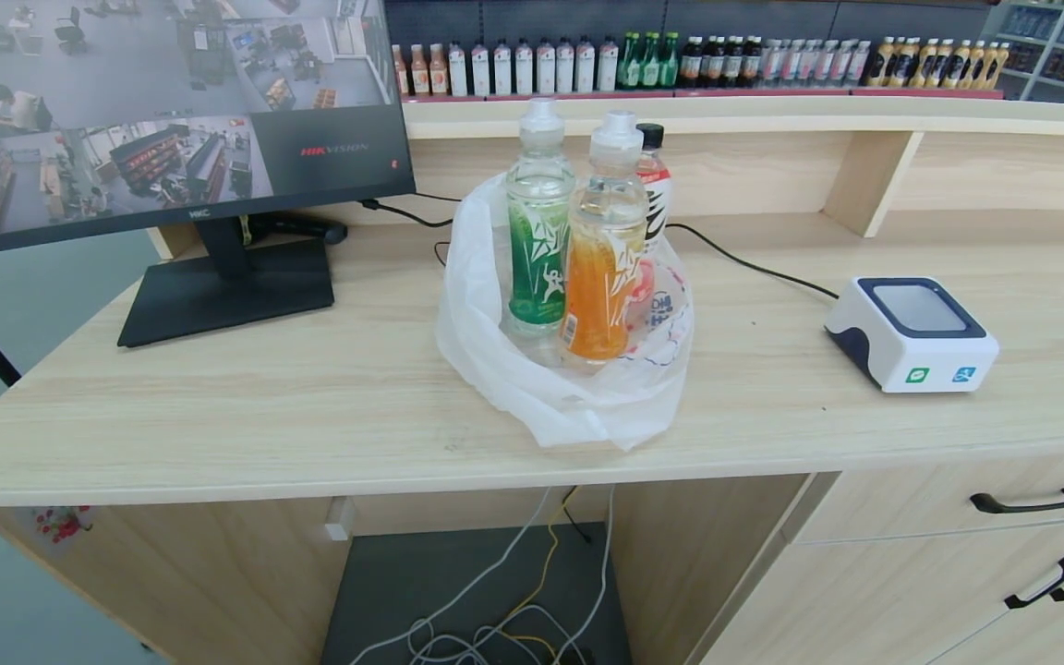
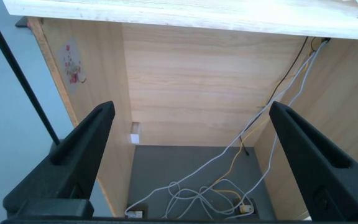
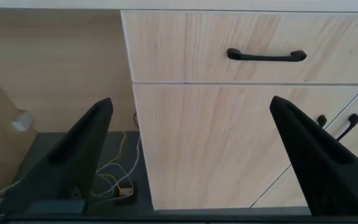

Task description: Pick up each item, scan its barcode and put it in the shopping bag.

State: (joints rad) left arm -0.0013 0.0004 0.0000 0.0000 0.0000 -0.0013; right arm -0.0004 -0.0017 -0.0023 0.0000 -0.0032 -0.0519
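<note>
A white plastic shopping bag (image 1: pixel 532 388) lies open in the middle of the wooden counter (image 1: pixel 218 416). Three bottles stand in it: a green one (image 1: pixel 538 240), an orange one (image 1: pixel 601 268) and, behind them, a dark-capped one (image 1: pixel 654 185). To the right sits the white barcode scanner (image 1: pixel 911 334) with its dark window facing up. My left gripper (image 2: pixel 191 118) is open below the counter, facing the recess with loose cables (image 2: pixel 210 186). My right gripper (image 3: pixel 191 112) is open too, low in front of the drawer fronts (image 3: pixel 247 56).
A monitor (image 1: pixel 163 102) on a black stand occupies the counter's left back. A black cable (image 1: pixel 754 268) runs from the scanner behind the bag. A raised wooden ledge (image 1: pixel 772 115) borders the back, with shelves of bottles beyond. Drawers with black handles (image 1: pixel 1031 503) are below right.
</note>
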